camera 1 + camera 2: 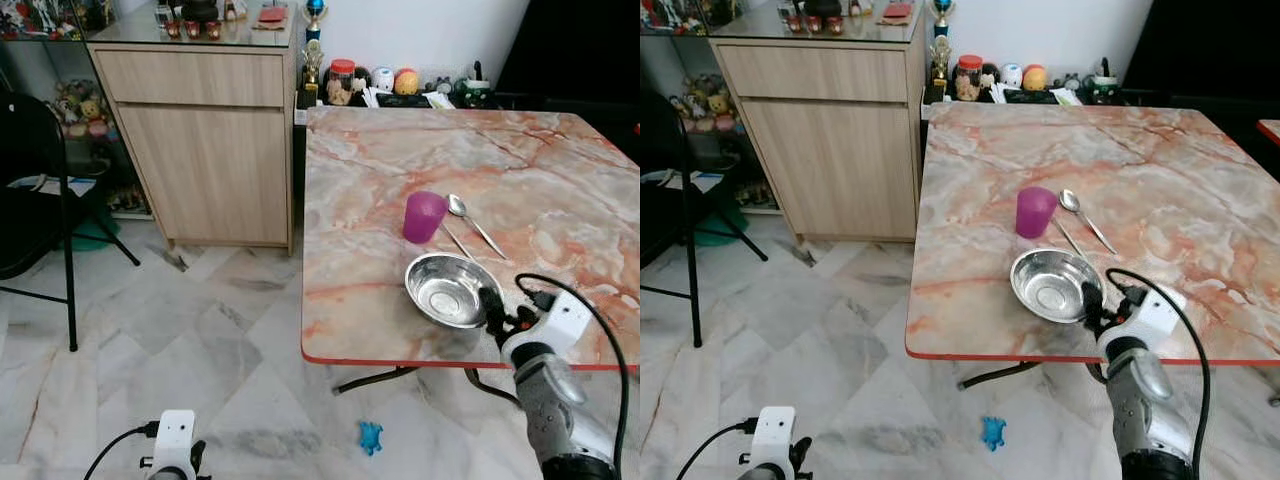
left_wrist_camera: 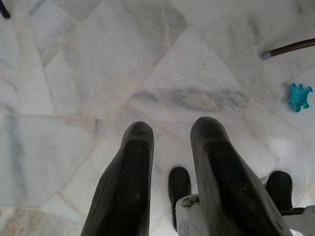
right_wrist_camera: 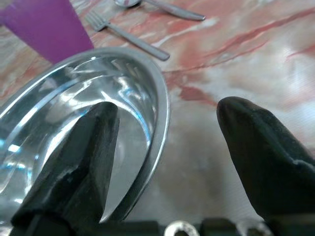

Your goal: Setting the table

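— What's nearest the robot?

— The left gripper [image 2: 170,172] hangs low over the marble floor [image 1: 150,340], its two black fingers parted with tile showing between them and nothing held. A small blue toy [image 1: 371,437] lies on the floor close by, just under the table's near edge.

— And the right arm?

— The right gripper [image 3: 165,147] is up at the near edge of the marble-patterned table [image 1: 560,180]. Its fingers are spread, straddling the rim of the steel bowl [image 1: 452,289]: one finger sits inside the bowl, the other outside over the tabletop. I can't tell whether either pad actually touches the rim.

— Where does the bowl sit?

— Upright on the table, near the red-trimmed front edge, empty and shiny.

— What's behind it?

— A fork [image 3: 128,37] lies just beyond the bowl, its handle running toward the bowl's far side. A purple cup [image 1: 424,216] stands just past the bowl, beside the fork. A spoon [image 1: 474,222] lies to the right of the cup, its bowl end pointing away from the robot, close to the fork.

— Further back?

— Beyond the table's far edge, against the wall, is a clutter of small things: a red-lidded jar [image 1: 341,81], a trophy [image 1: 314,35] and some round ornaments. To the left stands a wooden cabinet [image 1: 205,150] with a glass top carrying small items. A black folding chair [image 1: 40,200] stands at the far left, with soft toys on shelves behind it.
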You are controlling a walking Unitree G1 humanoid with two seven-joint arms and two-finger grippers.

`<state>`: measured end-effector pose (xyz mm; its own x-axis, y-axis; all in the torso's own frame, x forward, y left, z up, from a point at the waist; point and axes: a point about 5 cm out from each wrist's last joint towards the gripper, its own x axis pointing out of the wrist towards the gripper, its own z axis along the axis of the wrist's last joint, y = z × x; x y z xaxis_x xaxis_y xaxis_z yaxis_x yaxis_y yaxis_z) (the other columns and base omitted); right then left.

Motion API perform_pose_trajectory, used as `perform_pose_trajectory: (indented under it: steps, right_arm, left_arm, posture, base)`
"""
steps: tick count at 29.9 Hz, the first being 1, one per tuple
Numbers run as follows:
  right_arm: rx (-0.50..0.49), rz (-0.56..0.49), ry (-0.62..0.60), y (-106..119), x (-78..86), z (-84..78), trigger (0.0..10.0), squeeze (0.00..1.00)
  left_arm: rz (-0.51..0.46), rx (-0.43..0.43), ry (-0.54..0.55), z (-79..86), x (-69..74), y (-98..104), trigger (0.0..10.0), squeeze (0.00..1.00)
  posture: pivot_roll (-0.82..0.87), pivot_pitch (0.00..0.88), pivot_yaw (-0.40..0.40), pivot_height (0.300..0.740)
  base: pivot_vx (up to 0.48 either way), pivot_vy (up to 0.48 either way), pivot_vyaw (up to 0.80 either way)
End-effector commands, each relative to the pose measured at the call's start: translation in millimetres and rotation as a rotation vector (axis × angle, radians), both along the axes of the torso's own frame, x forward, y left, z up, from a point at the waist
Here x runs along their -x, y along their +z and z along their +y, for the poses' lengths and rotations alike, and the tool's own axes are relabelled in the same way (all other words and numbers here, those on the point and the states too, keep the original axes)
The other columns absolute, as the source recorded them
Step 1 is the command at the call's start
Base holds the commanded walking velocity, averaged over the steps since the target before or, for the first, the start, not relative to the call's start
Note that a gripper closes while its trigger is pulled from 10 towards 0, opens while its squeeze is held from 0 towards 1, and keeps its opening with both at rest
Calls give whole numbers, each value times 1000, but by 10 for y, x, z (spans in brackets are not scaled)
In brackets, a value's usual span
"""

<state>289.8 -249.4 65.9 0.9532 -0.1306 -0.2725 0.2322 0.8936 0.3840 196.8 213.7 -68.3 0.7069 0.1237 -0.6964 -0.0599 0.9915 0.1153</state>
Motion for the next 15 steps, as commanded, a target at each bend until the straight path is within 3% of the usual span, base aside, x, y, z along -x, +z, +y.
perform_pose_trajectory:
  steps: [1,15]
  right_arm:
    - [-14,-8,11,29,-30,19,10000,0]
    - [-48,14,31,-36,-52,103,10000,0]
  left_arm:
    - [14,-14,-5,14,29,-15,10000,0]
    - [23,-31,-30,1,46,-26,10000,0]
  posture:
    - [83,0,-53,740]
    - [85,0,-55,740]
  base:
    - [0,0,0]
    - [0,0,0]
